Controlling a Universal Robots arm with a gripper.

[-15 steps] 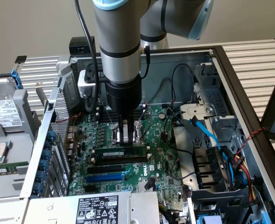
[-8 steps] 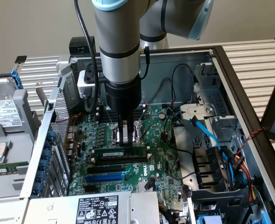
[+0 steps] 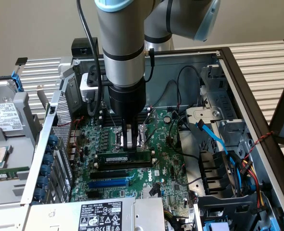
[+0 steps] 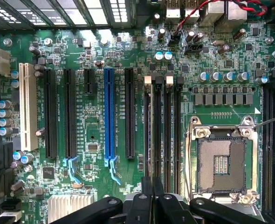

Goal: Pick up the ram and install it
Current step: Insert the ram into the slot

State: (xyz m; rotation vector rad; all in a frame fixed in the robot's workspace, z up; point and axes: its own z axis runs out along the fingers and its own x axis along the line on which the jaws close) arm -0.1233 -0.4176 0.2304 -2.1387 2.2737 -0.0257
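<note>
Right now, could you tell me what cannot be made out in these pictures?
Ram label text: exterior view, too small.
Ram's seating depth: exterior view, too small to judge.
Slots beyond the socket: wrist view, cut by the frame edge.

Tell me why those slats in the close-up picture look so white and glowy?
In the wrist view, light through the slatted openings washes them out white, and glare spills onto the motherboard beside them. In the exterior view, the lighting is even, though the arm seems to shade the board around the ram.
</note>
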